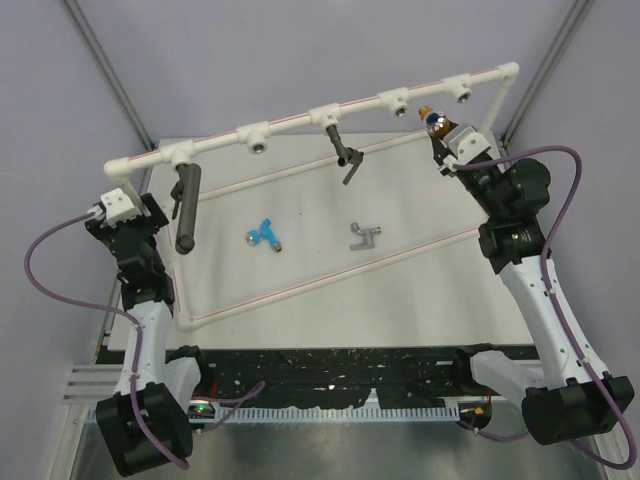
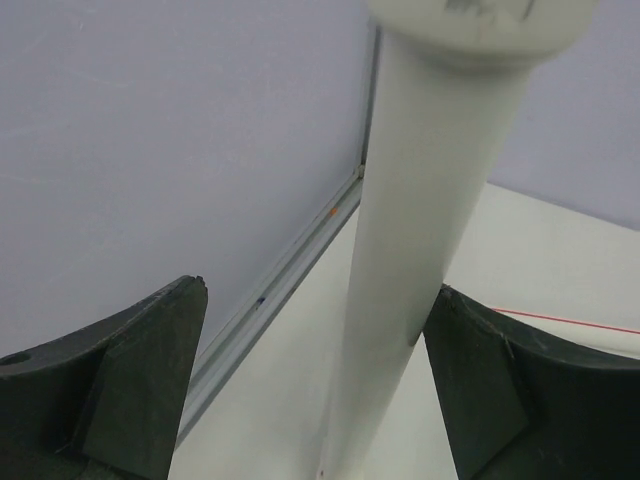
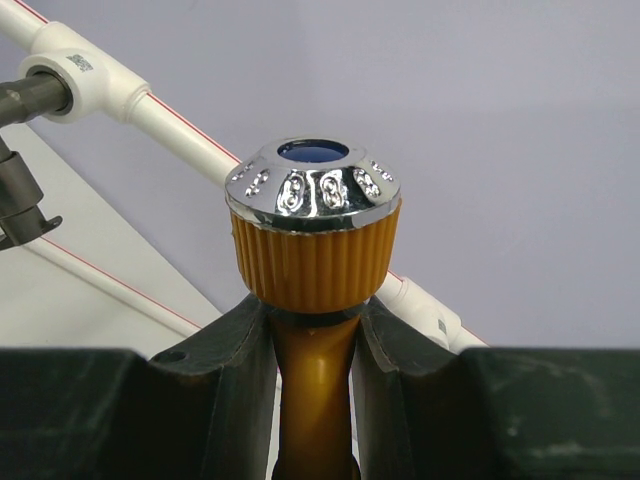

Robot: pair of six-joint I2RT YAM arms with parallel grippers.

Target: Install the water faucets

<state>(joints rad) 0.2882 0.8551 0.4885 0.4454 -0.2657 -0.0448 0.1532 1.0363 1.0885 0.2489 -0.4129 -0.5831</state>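
My right gripper (image 1: 442,148) (image 3: 315,310) is shut on the neck of the orange-gold faucet (image 1: 435,121) (image 3: 313,250). It holds the faucet up near the white pipe's right end, chrome-topped knob pointing away from the fingers. The blue faucet (image 1: 265,234) and the silver-grey faucet (image 1: 365,236) lie loose on the table inside the pipe frame. My left gripper (image 1: 126,196) (image 2: 318,290) is open around the frame's upright left post (image 2: 405,250). The right finger (image 2: 520,390) touches the post, and a gap shows on the other side.
The white pipe frame (image 1: 300,125) carries round sockets (image 1: 398,104) along its raised top bar. A long dark grey cylinder (image 1: 186,205) hangs from a left socket. A dark fitting (image 1: 346,158) hangs from the middle one. Purple walls stand close behind.
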